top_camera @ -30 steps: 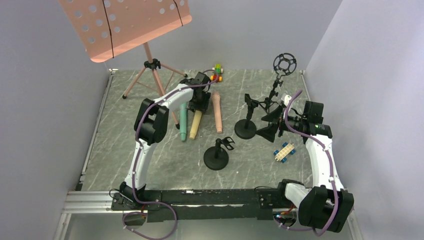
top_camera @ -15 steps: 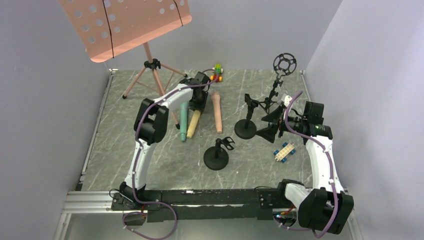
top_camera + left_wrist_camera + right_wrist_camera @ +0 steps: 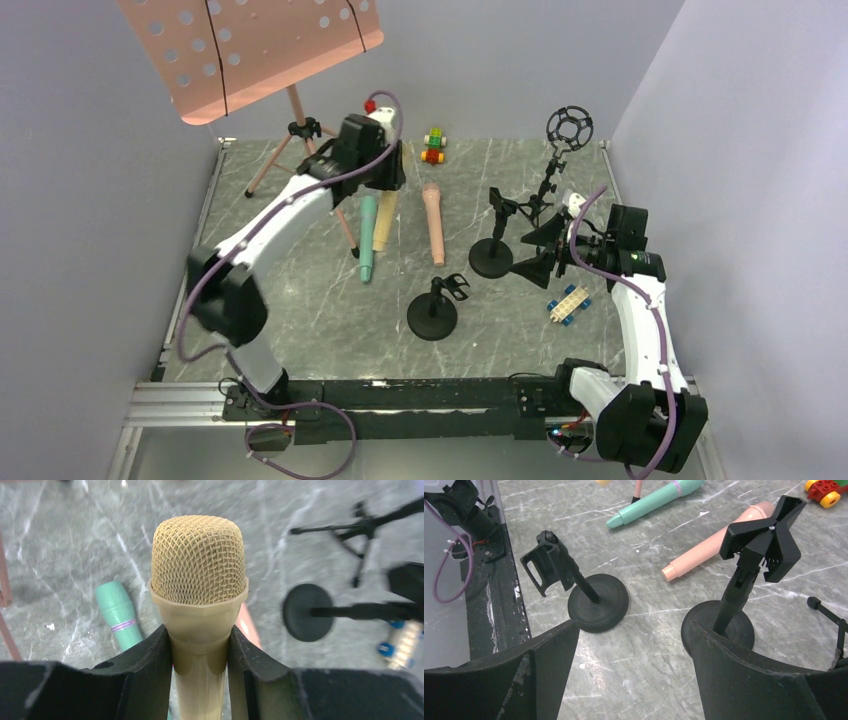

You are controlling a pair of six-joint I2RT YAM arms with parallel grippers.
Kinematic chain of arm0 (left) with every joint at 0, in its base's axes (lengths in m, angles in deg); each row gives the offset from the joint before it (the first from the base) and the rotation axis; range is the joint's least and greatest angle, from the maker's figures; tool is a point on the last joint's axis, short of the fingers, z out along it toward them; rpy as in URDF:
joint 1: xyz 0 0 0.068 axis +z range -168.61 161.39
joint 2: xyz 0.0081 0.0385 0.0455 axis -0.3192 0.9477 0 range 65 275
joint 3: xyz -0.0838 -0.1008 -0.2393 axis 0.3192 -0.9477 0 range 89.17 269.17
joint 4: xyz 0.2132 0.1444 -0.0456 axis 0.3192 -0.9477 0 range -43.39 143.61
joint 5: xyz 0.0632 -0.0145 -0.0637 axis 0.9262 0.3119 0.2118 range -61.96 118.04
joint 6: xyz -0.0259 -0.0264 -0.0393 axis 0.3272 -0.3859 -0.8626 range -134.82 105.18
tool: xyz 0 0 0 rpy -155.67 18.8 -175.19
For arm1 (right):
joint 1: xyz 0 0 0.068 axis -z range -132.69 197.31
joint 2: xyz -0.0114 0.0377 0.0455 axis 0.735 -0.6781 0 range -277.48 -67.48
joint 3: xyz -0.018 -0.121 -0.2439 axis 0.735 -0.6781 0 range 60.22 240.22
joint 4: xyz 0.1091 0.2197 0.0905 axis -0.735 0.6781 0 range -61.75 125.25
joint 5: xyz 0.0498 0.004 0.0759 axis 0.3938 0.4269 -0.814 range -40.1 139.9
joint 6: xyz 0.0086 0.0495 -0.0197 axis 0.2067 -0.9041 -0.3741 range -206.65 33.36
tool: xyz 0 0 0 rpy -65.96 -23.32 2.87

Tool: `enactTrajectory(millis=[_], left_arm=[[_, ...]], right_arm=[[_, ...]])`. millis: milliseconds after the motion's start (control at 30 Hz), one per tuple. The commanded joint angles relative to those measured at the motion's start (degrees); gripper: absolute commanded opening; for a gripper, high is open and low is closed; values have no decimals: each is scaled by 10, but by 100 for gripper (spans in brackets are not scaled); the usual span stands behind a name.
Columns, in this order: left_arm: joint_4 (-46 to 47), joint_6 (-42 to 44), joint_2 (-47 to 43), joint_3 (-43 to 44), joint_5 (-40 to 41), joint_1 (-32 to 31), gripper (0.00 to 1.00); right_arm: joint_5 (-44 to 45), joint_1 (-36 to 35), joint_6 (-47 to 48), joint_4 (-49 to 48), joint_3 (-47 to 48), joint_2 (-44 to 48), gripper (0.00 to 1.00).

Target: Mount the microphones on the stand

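My left gripper point(image 3: 384, 190) is shut on the pale yellow microphone point(image 3: 381, 228) just below its mesh head point(image 3: 198, 565) and holds it raised, with the tail hanging toward the table. The teal-green microphone point(image 3: 367, 240) and the salmon pink microphone point(image 3: 434, 222) lie on the table; both show in the right wrist view, teal point(image 3: 656, 500) and pink point(image 3: 714, 542). My right gripper point(image 3: 634, 665) is open and empty, raised beside the clip stand point(image 3: 491, 255). A shorter clip stand point(image 3: 433, 315) stands nearer the front.
A tall stand with a round shock mount point(image 3: 568, 127) stands at the back right. A pink music stand point(image 3: 250, 50) on a tripod is at the back left. A toy-brick car point(image 3: 433, 145) sits at the back and another point(image 3: 568, 303) lies near my right arm.
My left arm has risen with the yellow microphone, lifting it off the table. The right arm has not moved.
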Motion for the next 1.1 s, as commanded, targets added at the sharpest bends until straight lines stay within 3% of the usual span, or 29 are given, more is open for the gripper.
enactTrajectory(millis=[0,100,200,300,400,500,667,800,1067], left_arm=[[132,-29,-147,-108,-77,-2,0],[234,-61,-250,-209,-118,-2,0],[314,-102,-341,-297,-130,-7,0],[374,-120,-404,-352,-107,-35,0],[421,-118,-439,-381,-57,-85,0],[463,-104,-459,-395,2,-142,0],[523,-75,-466,-409,116,-226,0],[572,-65,-453,-416,163,-261,0],[653,-46,-400,-403,223,-306,0]], right_arm=[[-24,-13,25,-1,20,13,85],[-17,-35,17,-3,30,2,85],[16,-85,65,79,99,-24,85],[57,-170,13,96,175,-51,85],[54,-255,-85,53,207,-76,85],[57,-332,-199,-49,209,-83,84],[176,-384,-412,-206,211,-79,92],[187,-395,-474,-235,215,-97,92],[122,-396,-587,-359,147,-87,91]])
